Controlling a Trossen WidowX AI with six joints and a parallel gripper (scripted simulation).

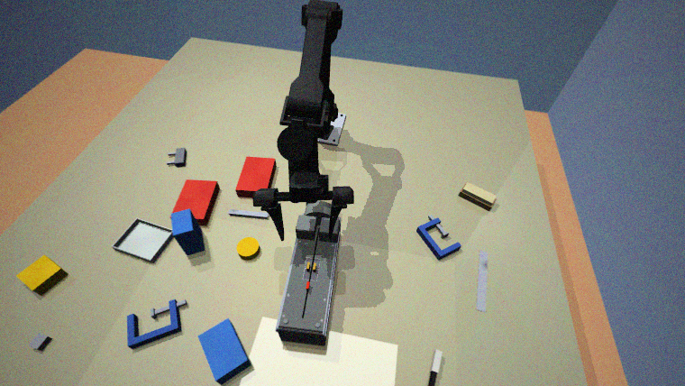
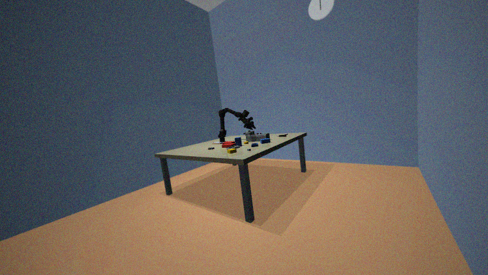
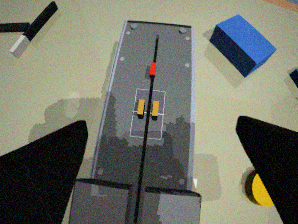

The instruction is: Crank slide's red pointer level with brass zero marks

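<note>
The grey machine (image 1: 318, 299) (image 2: 261, 137) (image 3: 175, 75) stands below the arm, with a long slot down its top. The slide's red pointer (image 1: 307, 285) (image 3: 153, 69) is in the slot, off the level of the brass marks, on the side away from the robot's base. One brass mark (image 1: 307, 266) (image 3: 141, 107) stands on one side of the slot and the other brass mark (image 1: 314, 267) (image 3: 155, 108) on the other. The crank handle is hidden behind the arm in the top view and outside the wrist view. My gripper (image 1: 306, 238) (image 3: 164, 125) is wide open and empty above the machine.
A yellow disc (image 1: 248, 247) (image 3: 263, 189) and a tall blue block (image 1: 187, 232) stand left of the machine in the top view. Two red blocks lie farther back. A blue clamp (image 1: 438, 238) is at the right. A white sheet (image 1: 364, 362) lies at the machine's front end.
</note>
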